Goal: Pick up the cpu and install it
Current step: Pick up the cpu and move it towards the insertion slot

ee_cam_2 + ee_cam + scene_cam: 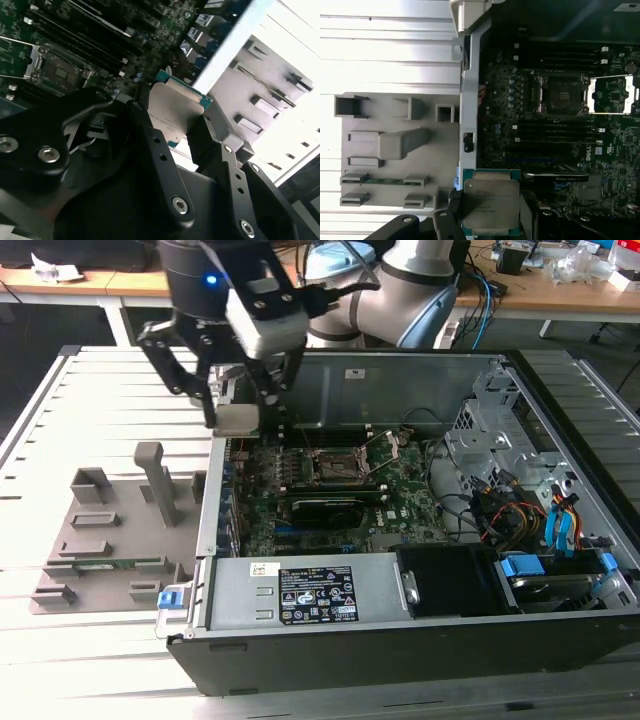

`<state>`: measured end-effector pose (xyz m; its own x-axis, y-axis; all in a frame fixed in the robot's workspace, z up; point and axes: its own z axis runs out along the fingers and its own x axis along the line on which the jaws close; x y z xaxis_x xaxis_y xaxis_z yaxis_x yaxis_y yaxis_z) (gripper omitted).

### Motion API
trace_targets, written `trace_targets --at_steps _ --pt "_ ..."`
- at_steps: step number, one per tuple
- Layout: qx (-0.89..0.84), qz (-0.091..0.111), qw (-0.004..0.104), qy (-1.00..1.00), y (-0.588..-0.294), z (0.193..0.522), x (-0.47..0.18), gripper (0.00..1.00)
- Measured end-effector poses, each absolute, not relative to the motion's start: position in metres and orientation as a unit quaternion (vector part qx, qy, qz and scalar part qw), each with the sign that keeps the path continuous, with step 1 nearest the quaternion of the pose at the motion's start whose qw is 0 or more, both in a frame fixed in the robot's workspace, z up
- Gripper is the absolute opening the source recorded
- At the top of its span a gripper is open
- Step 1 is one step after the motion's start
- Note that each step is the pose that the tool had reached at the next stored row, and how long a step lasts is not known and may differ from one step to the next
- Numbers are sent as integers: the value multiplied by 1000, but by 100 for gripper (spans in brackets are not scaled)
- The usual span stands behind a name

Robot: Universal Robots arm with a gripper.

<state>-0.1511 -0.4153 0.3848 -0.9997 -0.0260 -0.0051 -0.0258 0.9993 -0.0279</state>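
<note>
- Gripper (175,125) fingers (150,135), black and closest to the lens in the second wrist view, are clamped on two opposite edges of the cpu (172,107). The chip hangs flat between them, silvery top facing the camera.
- Grey fixture (110,540), on the exterior view's left of the gripper (237,405) and below it. It rests on the slatted table (100,390), and a green memory stick (385,181) lies in one of its slots.
- Cpu (237,420), carried in the air directly under the gripper. It is over the side wall of the computer case (208,530), between fixture and motherboard, and touches neither.
- Motherboard (400,500), below the gripper and to the exterior view's right of it, on the floor of the open case.
- Socket (345,468), well apart from the gripper on that same side. Its cover plate (615,95) appears swung open and its seat looks vacant, so the chip is not yet installed.
- Handling, as a judgement: the chip is light, thin and rigid. The metal top is smooth and likely slippery, and the underside contacts are probably fragile. The edges of the green border (491,175) are the safe hold, as gripped here, with the chip kept level.
</note>
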Motion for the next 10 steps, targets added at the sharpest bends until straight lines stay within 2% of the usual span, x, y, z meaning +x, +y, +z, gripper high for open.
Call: trace_targets --at_steps 10 --pt "-7 -10 -5 1000 -407 372 -109 55"
